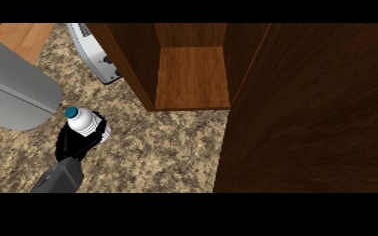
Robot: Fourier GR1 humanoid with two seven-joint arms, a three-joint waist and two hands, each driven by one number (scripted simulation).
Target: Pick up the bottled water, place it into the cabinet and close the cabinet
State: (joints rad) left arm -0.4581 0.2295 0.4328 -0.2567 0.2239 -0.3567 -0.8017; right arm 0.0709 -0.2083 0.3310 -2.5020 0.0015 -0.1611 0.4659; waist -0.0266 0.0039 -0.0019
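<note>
A clear water bottle [83, 121] with a teal cap stands upright over the speckled counter at the left. My left hand [76, 142] is curled round its lower body and hides that part. The dark wooden cabinet [193, 75] sits ahead and to the right of the bottle, with its inner shelf showing. Its open door [303, 110] fills the right side of the view. My right hand shows nowhere.
A grey appliance [22, 92] sits at the left edge, close behind the bottle. A white and grey device [96, 55] lies by the cabinet's left wall. Speckled counter [162, 150] spreads between the bottle and the cabinet door.
</note>
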